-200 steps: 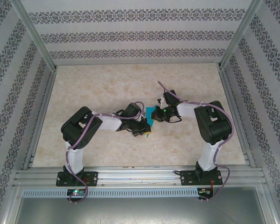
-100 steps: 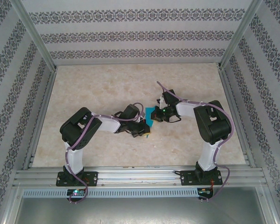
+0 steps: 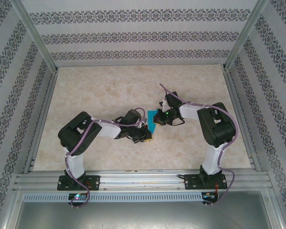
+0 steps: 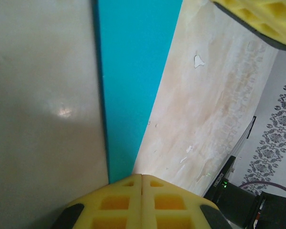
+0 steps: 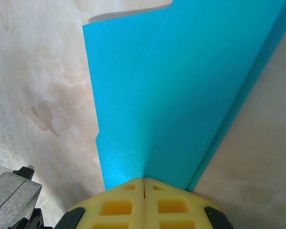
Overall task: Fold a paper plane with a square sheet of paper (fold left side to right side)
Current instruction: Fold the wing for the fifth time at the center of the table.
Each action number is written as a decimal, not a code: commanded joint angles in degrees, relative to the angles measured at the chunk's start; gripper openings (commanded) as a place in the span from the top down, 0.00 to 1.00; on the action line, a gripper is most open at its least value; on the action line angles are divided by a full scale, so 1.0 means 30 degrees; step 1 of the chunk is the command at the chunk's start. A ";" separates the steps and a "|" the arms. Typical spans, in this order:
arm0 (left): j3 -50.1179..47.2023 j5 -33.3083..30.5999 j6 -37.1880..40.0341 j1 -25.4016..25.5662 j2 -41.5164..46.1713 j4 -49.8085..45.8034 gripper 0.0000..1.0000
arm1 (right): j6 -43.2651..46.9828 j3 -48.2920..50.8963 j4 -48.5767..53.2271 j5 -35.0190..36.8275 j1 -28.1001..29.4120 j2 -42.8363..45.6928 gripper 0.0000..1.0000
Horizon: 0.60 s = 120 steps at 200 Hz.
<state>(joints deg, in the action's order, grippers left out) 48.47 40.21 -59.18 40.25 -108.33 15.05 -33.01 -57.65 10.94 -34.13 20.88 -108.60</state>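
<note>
1. In the middle of the tabletop, between the arms, sits the blue paper, creased, layers overlapping.
2. Both the left gripper and right gripper are pinched on its edge.
3. No plane shape yet, I'd say; plenty of folds left.

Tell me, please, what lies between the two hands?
The teal-blue paper sheet, pinched by the left hand and right hand, in the top external view.

Paper teal-blue; table beige marbled; walls floral-striped.
</note>
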 commanded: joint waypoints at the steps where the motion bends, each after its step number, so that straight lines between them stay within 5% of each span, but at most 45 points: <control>1: -0.1008 0.0887 -0.0120 0.0810 -0.0029 -0.1903 1.00 | 0.0315 0.0759 0.2555 0.2646 0.0190 -0.1667 1.00; 120: -0.0677 0.0289 0.0127 0.0730 0.3165 -0.3189 1.00 | 0.0369 0.0854 0.2564 0.2544 0.0303 -0.1514 1.00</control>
<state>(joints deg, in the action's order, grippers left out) 44.99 40.53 -59.29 42.61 -103.94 12.10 -33.01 -57.65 10.94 -34.20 20.91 -108.64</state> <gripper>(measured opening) 0.045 0.043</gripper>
